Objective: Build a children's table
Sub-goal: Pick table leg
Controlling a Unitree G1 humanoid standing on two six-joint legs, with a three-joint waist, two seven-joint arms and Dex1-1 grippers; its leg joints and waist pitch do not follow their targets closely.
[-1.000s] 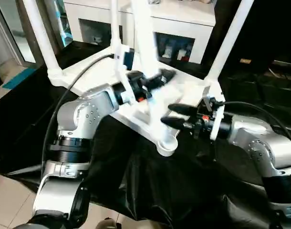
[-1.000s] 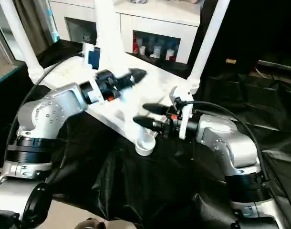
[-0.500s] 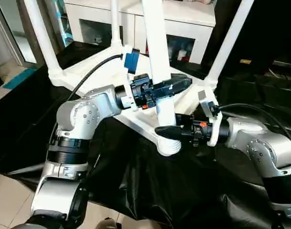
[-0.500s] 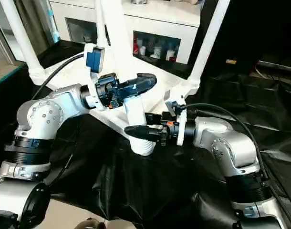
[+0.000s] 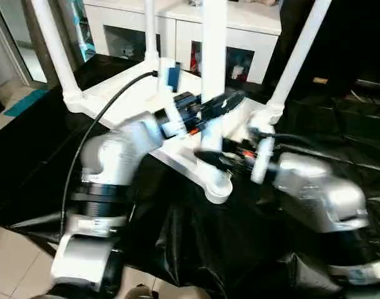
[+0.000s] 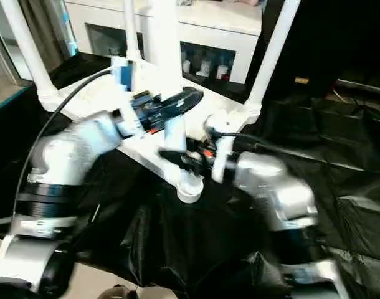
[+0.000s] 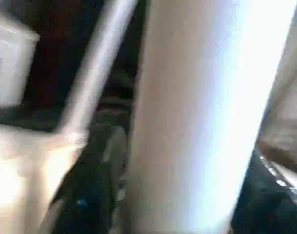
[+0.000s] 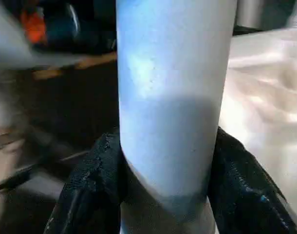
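Note:
The children's table lies upside down on a black cloth, its white top (image 5: 121,93) facing down and three legs standing in the corner sockets: the left leg (image 5: 50,43), the back leg (image 5: 149,31) and the right leg (image 5: 300,53). A fourth leg (image 5: 213,43) stands nearly upright over the nearest corner socket (image 5: 217,189). My left gripper (image 5: 216,104) is half open around this leg at mid height, and the leg (image 7: 202,117) sits between its fingers (image 7: 87,204). My right gripper (image 5: 210,159) is shut on the leg lower down, its fingers (image 8: 92,185) pressing on both sides of the leg (image 8: 173,97).
A white cabinet (image 5: 252,18) with glass-fronted shelves stands behind the table. The black cloth (image 5: 196,249) hangs in folds over the front edge. Pale floor tiles (image 5: 15,249) show at the lower left.
The fourth leg has gone from leaning to nearly upright over the nearest socket. Both arms have shifted with it, and my right gripper now clamps its lower part.

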